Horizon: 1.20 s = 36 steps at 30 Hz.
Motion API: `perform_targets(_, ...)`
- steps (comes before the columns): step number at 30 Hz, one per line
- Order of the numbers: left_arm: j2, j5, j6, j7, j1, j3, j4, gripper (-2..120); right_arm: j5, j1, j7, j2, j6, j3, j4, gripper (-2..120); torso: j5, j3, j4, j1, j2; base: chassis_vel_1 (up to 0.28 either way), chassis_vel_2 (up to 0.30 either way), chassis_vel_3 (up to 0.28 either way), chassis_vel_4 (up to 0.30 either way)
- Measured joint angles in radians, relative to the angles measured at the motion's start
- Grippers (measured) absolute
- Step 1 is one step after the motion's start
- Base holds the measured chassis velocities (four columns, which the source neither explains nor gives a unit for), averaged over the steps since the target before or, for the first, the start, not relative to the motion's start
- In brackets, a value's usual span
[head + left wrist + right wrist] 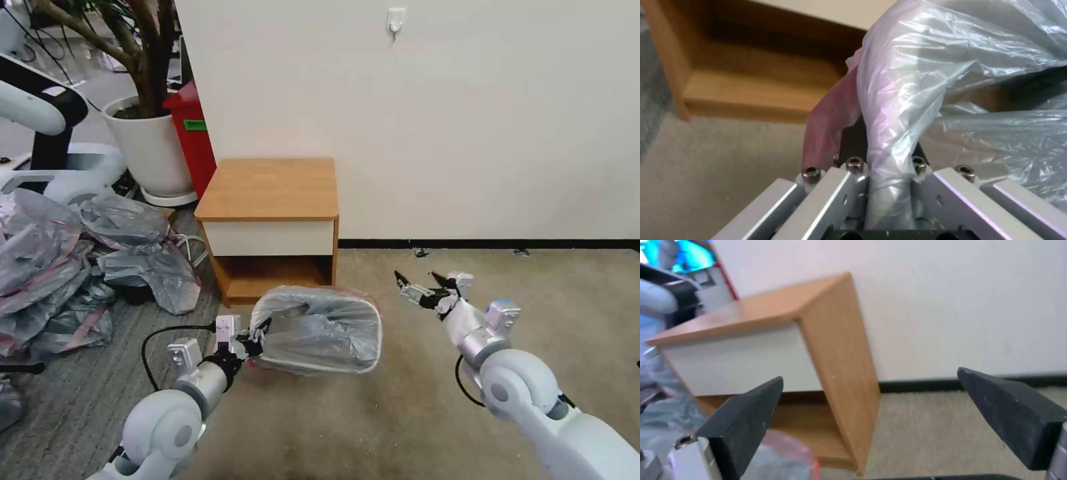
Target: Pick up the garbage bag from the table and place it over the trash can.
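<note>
Left gripper (259,335) fingers pinch the garbage bag (320,330) rim; right gripper (419,283) fingers spread wide, raised alongside.

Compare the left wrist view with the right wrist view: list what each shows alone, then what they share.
Left wrist view alone: the left gripper shut on a bunched fold of the garbage bag, right at its pink band.

Right wrist view alone: the right gripper with its black fingers spread open and holding nothing, plus the table's top and the wall.

Both: the table, its white drawer front, its shelf gap and the carpet.
</note>
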Motion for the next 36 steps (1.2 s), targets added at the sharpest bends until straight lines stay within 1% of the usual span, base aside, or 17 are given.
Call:
perform_targets(2, -0.003, 0.009, -0.008, -0.001, 0.0, 0.0, 0.001, 3, -0.027, -0.012, -0.01, -0.001, 0.005, 0.004, 0.015, 99, 0.0, 0.0, -0.0001, 0.0, 0.0, 0.0, 0.0, 0.0, 0.0)
perform_targets(4, -0.013, 0.036, -0.033, -0.005, 0.003, 0.001, 0.003, 3, -0.129, -0.05, -0.048, -0.003, 0.021, 0.01, 0.062, 96, 0.0001, 0.0, 0.0, 0.0, 0.0, 0.0, 0.0, 0.0, 0.0)
perform_targets(10, -0.025, 0.079, -0.063, -0.006, 0.013, 0.002, 0.006, 3, -0.194, -0.086, -0.068, -0.003, 0.03, -0.006, 0.124, 86, 0.0001, 0.0, 0.0001, 0.0, 0.0, 0.0, 0.0, 0.0, 0.0)
perform_targets(14, -0.036, 0.113, -0.085, -0.006, 0.019, 0.008, 0.005, 3, -0.27, -0.101, -0.082, -0.009, 0.03, -0.028, 0.164, 69, 0.0001, 0.0, 0.0, 0.0, 0.0, 0.0, 0.0, 0.0, 0.0)
perform_targets(16, -0.036, 0.118, -0.087, -0.006, 0.019, 0.009, 0.006, 3, -0.278, -0.101, -0.084, -0.011, 0.029, -0.029, 0.166, 68, 0.0001, 0.0, 0.0, 0.0, 0.0, 0.0, 0.0, 0.0, 0.0)
perform_targets(17, -0.038, 0.133, -0.093, -0.006, 0.019, 0.013, 0.007, 3, -0.301, -0.102, -0.092, -0.018, 0.029, -0.035, 0.172, 59, 0.0001, 0.0, 0.0, 0.0, 0.0, 0.0, 0.0, 0.0, 0.0)
perform_targets(18, -0.038, 0.133, -0.093, -0.006, 0.019, 0.013, 0.007, 3, -0.301, -0.102, -0.092, -0.018, 0.029, -0.035, 0.172, 59, 0.0001, 0.0, 0.0, 0.0, 0.0, 0.0, 0.0, 0.0, 0.0)
perform_targets(20, -0.047, 0.162, -0.101, -0.006, 0.016, 0.022, 0.013, 3, -0.342, -0.106, -0.113, -0.025, 0.026, -0.044, 0.18, 47, 0.0001, 0.0, 0.0001, 0.0, 0.0, 0.0, 0.0, 0.0, 0.0)
perform_targets(22, -0.052, 0.174, -0.105, -0.005, 0.013, 0.026, 0.016, 3, -0.359, -0.108, -0.128, -0.026, 0.023, -0.047, 0.182, 46, 0.0001, 0.0, 0.0, 0.0, 0.0, 0.0, 0.0, 0.0, 0.0)
perform_targets(23, -0.056, 0.189, -0.11, -0.004, 0.011, 0.031, 0.019, 3, -0.38, -0.108, -0.148, -0.03, 0.017, -0.052, 0.182, 39, 0.0001, 0.0, 0.0, 0.0, 0.0, 0.0, 0.0, 0.0, 0.0)
perform_targets(26, -0.062, 0.241, -0.121, 0.014, 0.008, 0.044, 0.023, 3, -0.422, -0.095, -0.205, -0.051, -0.002, -0.068, 0.181, 26, 0.0002, 0.0, 0.0001, 0.0, 0.0, 0.0, 0.0, 0.0, 0.0)
perform_targets(28, -0.063, 0.252, -0.124, 0.018, 0.008, 0.045, 0.024, 3, -0.425, -0.092, -0.218, -0.055, -0.006, -0.07, 0.181, 22, 0.0002, 0.0, 0.0, 0.0, 0.0, 0.0, 0.0, 0.0, 0.0)
perform_targets(30, -0.069, 0.31, -0.14, 0.042, 0.008, 0.054, 0.027, 3, -0.444, -0.073, -0.309, -0.078, -0.025, -0.08, 0.181, 11, 0.0002, 0.0, 0.0, 0.0, 0.0, 0.0, 0.0, 0.0, 0.0)
perform_targets(31, -0.069, 0.31, -0.14, 0.042, 0.008, 0.054, 0.027, 3, -0.444, -0.073, -0.309, -0.078, -0.025, -0.08, 0.181, 11, 0.0002, 0.0, 0.0, 0.0, 0.0, 0.0, 0.0, 0.0, 0.0)
perform_targets(34, -0.08, 0.365, -0.156, 0.057, 0.008, 0.072, 0.035, 3, -0.455, -0.054, -0.421, -0.095, -0.045, -0.093, 0.181, 0, 0.0002, 0.0, 0.0, 0.0, 0.0, 0.0, 0.0, 0.0, 0.0)
perform_targets(35, -0.08, 0.365, -0.156, 0.057, 0.008, 0.072, 0.035, 3, -0.455, -0.054, -0.421, -0.095, -0.045, -0.093, 0.181, 0, 0.0002, 0.0, 0.0, 0.0, 0.0, 0.0, 0.0, 0.0, 0.0)
perform_targets(36, -0.086, 0.392, -0.165, 0.067, 0.008, 0.079, 0.041, 3, -0.455, -0.044, -0.459, -0.104, -0.063, -0.103, 0.181, 0, 0.0002, 0.0, 0.0, 0.0, 0.0, 0.0, 0.0, 0.0, 0.0)
